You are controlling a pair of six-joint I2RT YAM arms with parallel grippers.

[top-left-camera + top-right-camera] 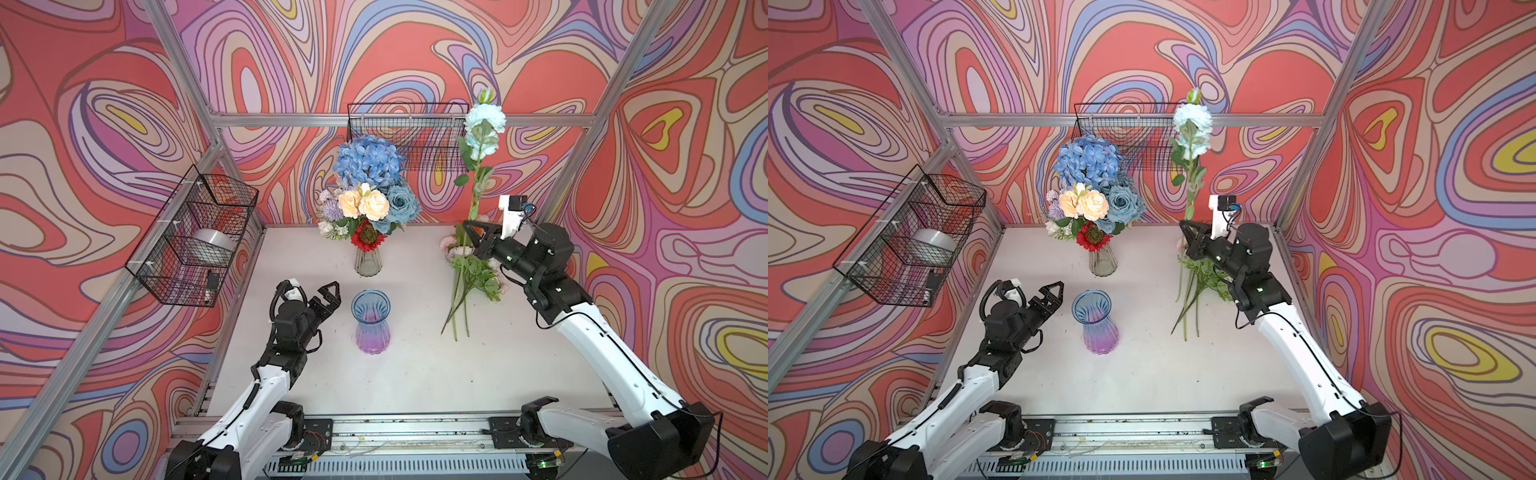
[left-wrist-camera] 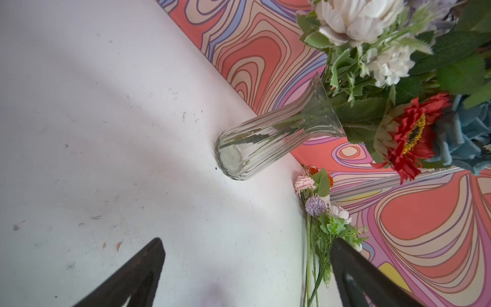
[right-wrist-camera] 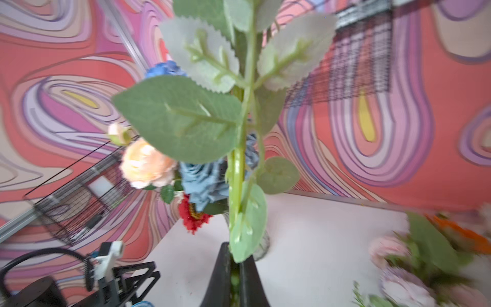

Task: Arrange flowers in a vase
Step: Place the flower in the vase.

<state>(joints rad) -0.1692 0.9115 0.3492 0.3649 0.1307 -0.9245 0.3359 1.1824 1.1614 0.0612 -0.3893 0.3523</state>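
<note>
- The right gripper (image 1: 467,226) is pressed together low on the green stem of an aqua flower (image 1: 484,120). The flower stands nearly upright, with its blooms high against the back wall.
- The left gripper (image 1: 330,290) is spread wide and holds nothing. It is just beside the rim of an empty blue-and-purple vase (image 1: 371,322), which stands upright near the middle of the white table (image 1: 415,374).
- Behind that vase stands a clear glass vase (image 1: 368,262). It carries a full bouquet (image 1: 368,187) of blue hydrangea, peach and blue roses and a red sunflower.
- Loose flowers (image 1: 469,282) lie on the table beneath the right arm, their stems pointing toward the front edge.
- A wire basket (image 1: 195,237) hangs on the left wall, and a second wire basket (image 1: 409,133) hangs on the back wall behind the bouquet.
</note>
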